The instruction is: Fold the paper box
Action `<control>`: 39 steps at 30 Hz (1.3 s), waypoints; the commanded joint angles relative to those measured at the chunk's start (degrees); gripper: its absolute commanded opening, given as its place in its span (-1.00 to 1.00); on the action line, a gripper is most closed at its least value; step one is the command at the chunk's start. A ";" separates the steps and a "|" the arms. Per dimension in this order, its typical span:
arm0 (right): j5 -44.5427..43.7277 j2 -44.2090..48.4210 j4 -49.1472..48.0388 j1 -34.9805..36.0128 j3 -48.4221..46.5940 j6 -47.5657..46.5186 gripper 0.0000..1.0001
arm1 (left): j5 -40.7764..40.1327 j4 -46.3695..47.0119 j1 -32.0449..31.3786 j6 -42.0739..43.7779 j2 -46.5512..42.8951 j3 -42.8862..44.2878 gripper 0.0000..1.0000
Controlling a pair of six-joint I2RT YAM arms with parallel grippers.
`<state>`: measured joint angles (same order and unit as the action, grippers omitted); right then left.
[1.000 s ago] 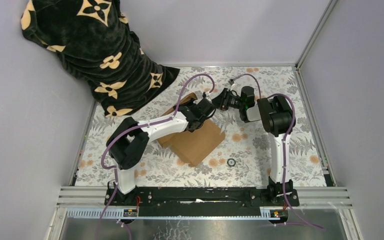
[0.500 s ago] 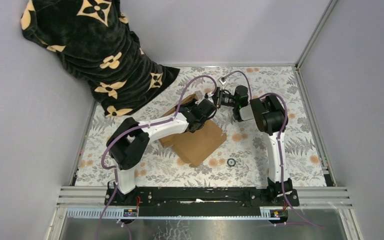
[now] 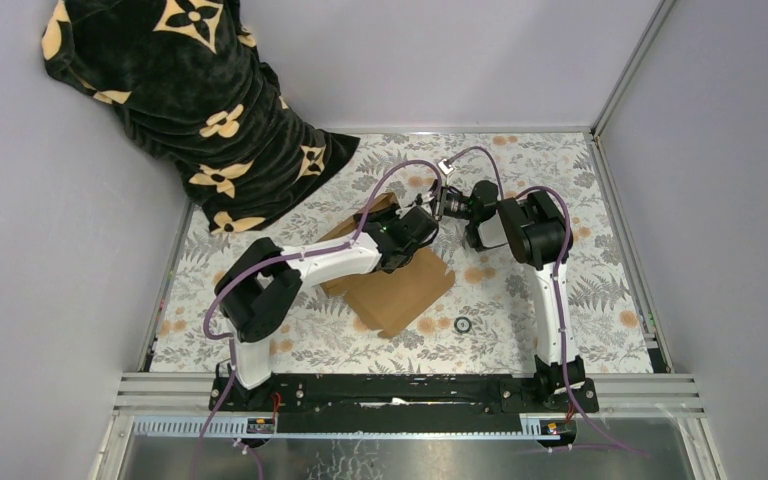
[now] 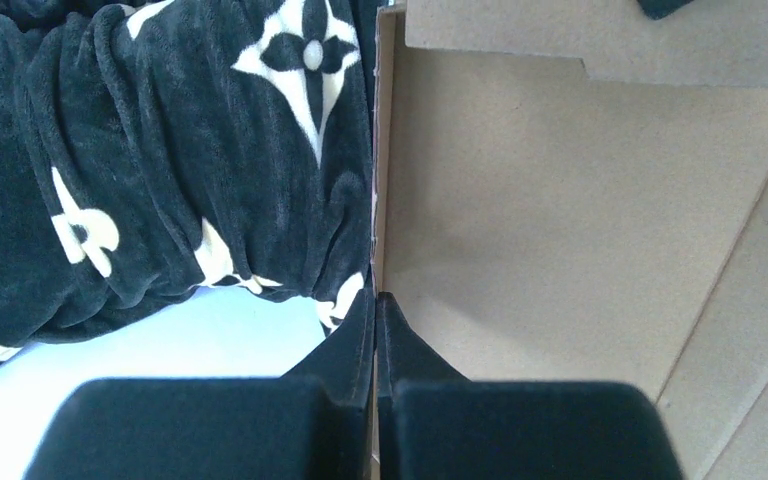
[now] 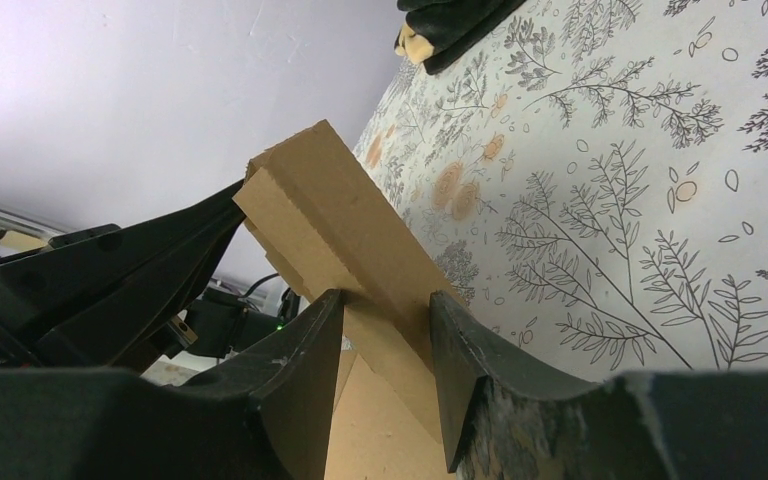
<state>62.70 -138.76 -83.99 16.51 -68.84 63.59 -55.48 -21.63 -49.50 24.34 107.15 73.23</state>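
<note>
The paper box [image 3: 400, 290], brown cardboard, lies partly folded on the floral table, with one wall raised at its far side. My left gripper [image 3: 422, 222] reaches over it. In the left wrist view that gripper [image 4: 375, 300] is shut on the thin upright edge of the box wall [image 4: 560, 200]. My right gripper [image 3: 443, 200] meets it from the right at the box's far corner. In the right wrist view a folded cardboard flap [image 5: 330, 210] runs between the right gripper's [image 5: 387, 297] fingers and touches both of them.
A black blanket with beige flowers [image 3: 190, 110] is heaped in the far left corner and shows close behind the box wall [image 4: 160, 150]. A small black ring [image 3: 463, 324] lies on the table near the box. Purple walls enclose the table on three sides.
My right gripper has moved left and come onto the box's raised flap. My left arm has shifted slightly right with the box wall in its grip.
</note>
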 commanded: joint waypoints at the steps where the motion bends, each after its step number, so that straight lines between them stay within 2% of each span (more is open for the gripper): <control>1: 1.57 0.73 -5.19 0.54 0.27 0.20 -0.10 | -1.26 3.26 -0.97 0.84 -1.23 -0.47 -1.00; 13: 0.95 5.54 -0.49 1.08 6.15 -8.03 -0.08 | -3.81 6.23 -2.30 3.70 -2.12 -1.64 -1.00; 17: 2.26 5.57 -4.27 1.11 7.18 -6.09 -0.01 | -4.77 7.20 -2.95 4.86 -2.67 -2.39 -1.00; 21: 4.08 4.09 -12.44 0.98 7.00 0.49 -0.02 | -5.80 8.34 -3.70 6.23 -3.14 -3.17 -1.00; 30: 4.13 5.50 -12.74 1.09 9.64 -0.87 -0.04 | -7.79 12.58 -4.76 9.78 -4.40 -4.96 -1.00; 39: -2.56 11.11 -1.76 1.52 16.37 -16.64 -0.01 | -9.41 17.14 -6.40 11.53 -4.76 -7.99 -1.00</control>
<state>62.59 -133.60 -87.66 16.84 -54.35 56.45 -62.00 -10.83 -54.68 34.54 104.29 66.57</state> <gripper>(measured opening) 0.490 0.007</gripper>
